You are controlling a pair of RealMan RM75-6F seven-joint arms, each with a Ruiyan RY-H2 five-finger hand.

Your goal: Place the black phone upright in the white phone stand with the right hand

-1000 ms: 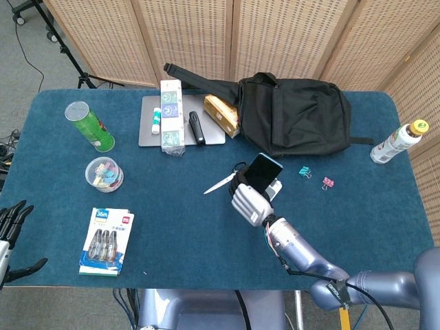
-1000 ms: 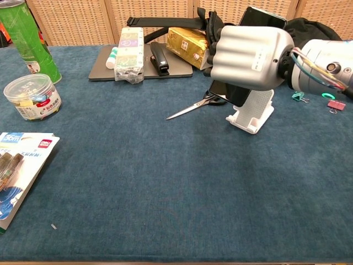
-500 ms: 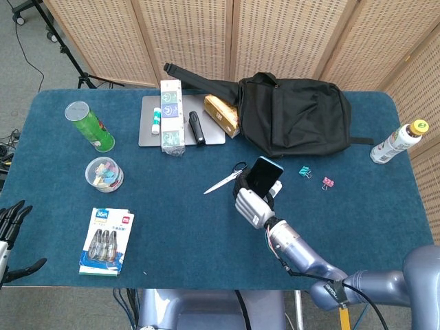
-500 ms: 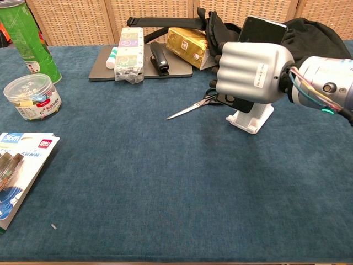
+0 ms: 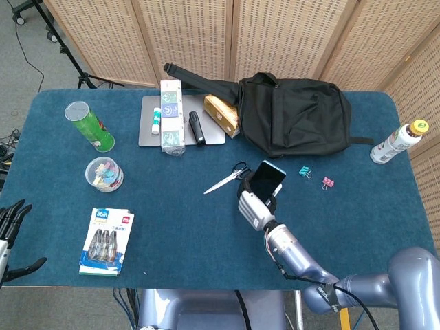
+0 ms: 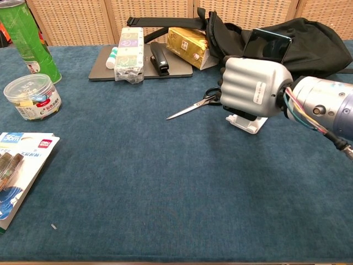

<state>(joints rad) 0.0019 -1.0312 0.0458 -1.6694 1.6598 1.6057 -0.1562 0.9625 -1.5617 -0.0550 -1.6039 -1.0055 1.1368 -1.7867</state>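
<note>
Blue felt covers the table [image 5: 172,220], and near the middle of the head view, a little right of centre, the right hand [image 5: 252,207] grips the black phone [image 5: 265,179], its fingers wrapped round the lower part while the upper part stands up, tilted toward the upper right of the frame. In the chest view the same right hand [image 6: 255,87] sits right of centre, its silver back toward the camera, with the black phone [image 6: 267,44] rising above it and the white phone stand [image 6: 246,121] showing just beneath it on the cloth; whether the phone's bottom edge rests in the stand is hidden by the hand. Scissors [image 6: 190,106] lie just to the left of the stand, blades pointing to the lower left. A black backpack [image 5: 295,113] lies behind the phone in the upper right of the head view, and two small binder clips [image 5: 315,176] sit to the right of the phone. The left hand [image 5: 12,227] hangs at the lower left edge of the head view, off the table, fingers apart and holding nothing. A green can [image 5: 89,126] stands at the upper left, with a clear tub [image 5: 104,174] below it
</note>
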